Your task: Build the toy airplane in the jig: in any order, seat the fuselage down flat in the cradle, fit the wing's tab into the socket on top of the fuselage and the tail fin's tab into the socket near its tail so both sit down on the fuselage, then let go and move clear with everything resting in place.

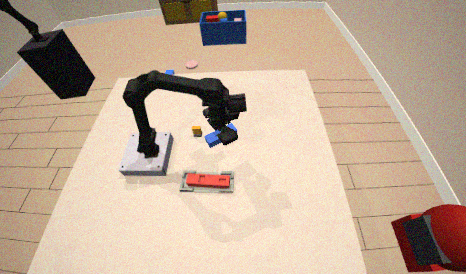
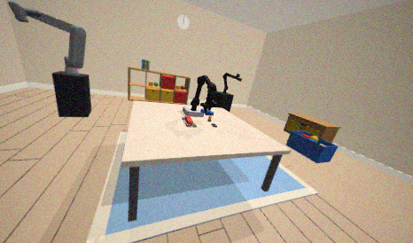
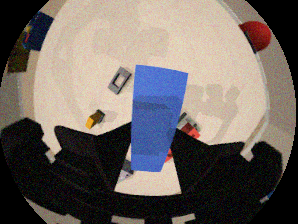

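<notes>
The red fuselage (image 1: 207, 180) (image 2: 189, 120) (image 3: 190, 131) lies in the grey cradle (image 1: 186, 189), looking flat, with two dark sockets on top. My gripper (image 1: 222, 136) (image 3: 150, 125) is shut on the blue wing (image 1: 213, 139) (image 2: 207, 113) (image 3: 157, 112), holding it above the table, behind and a little right of the cradle in the top view. The wing's tab cannot be made out. The small orange tail fin (image 1: 196, 130) (image 2: 209, 118) (image 3: 91, 120) stands apart, left of the wing in the top view, with a dark piece at its base. In the wrist view the fingers hide part of the fuselage.
A small grey rectangular frame (image 3: 114, 90) (image 2: 214, 125) lies on the table near the tail fin; my gripper hides it in the top view. The arm's grey base plate (image 1: 132, 155) is left of the cradle. A blue bin (image 1: 223, 32) stands on the floor beyond the table.
</notes>
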Robot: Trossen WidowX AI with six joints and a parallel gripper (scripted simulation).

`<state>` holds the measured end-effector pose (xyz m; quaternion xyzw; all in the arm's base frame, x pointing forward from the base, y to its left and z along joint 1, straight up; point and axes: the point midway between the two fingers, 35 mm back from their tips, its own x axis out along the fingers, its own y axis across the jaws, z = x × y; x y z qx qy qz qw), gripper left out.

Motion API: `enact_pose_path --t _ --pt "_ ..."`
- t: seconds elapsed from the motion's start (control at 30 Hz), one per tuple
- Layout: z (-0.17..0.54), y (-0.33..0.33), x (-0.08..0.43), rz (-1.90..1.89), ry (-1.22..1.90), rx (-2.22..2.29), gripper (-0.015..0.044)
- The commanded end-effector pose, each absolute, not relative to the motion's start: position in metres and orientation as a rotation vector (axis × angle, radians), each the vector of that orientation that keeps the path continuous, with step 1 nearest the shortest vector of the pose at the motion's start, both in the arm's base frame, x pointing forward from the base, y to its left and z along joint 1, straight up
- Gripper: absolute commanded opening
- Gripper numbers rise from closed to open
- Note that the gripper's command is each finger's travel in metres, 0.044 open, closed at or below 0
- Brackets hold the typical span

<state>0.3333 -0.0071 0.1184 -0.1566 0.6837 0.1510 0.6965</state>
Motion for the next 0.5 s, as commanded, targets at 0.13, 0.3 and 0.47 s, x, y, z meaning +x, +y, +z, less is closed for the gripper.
enact_pose_path --t 0.13,0.3,0.47 --pt "0.115 -0.035 0.324 0.446 1.501 -0.470 0.0000" --pt "0.112 -0.050 0.317 0.511 1.488 -0.538 0.0000" --pt "0.110 -0.064 0.310 0.576 1.472 -0.606 0.0000"
